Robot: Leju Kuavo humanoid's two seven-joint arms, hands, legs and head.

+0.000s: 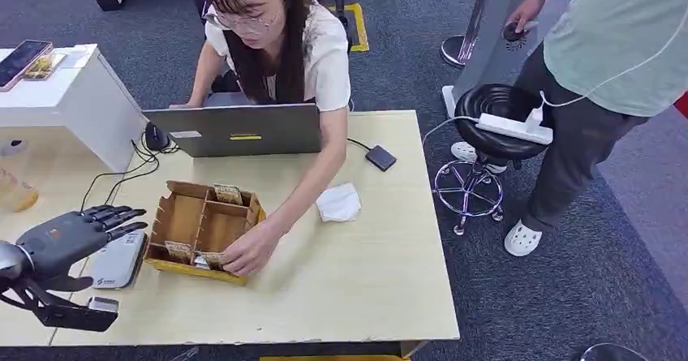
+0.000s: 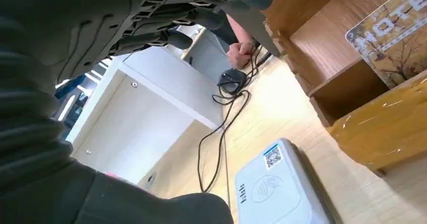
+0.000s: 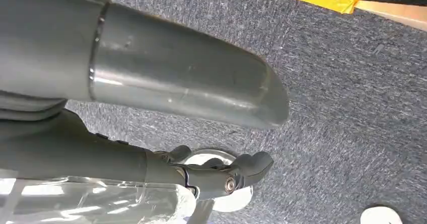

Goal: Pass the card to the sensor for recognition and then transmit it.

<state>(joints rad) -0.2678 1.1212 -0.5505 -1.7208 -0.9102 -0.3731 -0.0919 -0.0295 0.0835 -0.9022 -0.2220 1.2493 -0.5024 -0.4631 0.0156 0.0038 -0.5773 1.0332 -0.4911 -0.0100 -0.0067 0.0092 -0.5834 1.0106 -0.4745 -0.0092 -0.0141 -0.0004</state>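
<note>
Left hand (image 1: 77,235) — empty, fingers spread, above reader (image 1: 118,260); cards (image 1: 180,251) in box (image 1: 203,227) just ahead — approach level, pinch one edge.

Box: the divided box (image 1: 203,223) sat on the table (image 1: 357,280), cards (image 1: 228,193) standing in its compartments.
Sensor: the reader (image 1: 118,260) lay just left of the box.
Laptop: the laptop (image 1: 235,130) stood behind the box.
Left hand: the left hand (image 1: 69,238) hovered over the reader's left side.
Person: a person's hand (image 1: 250,251) reached into the box's near compartment.
</note>
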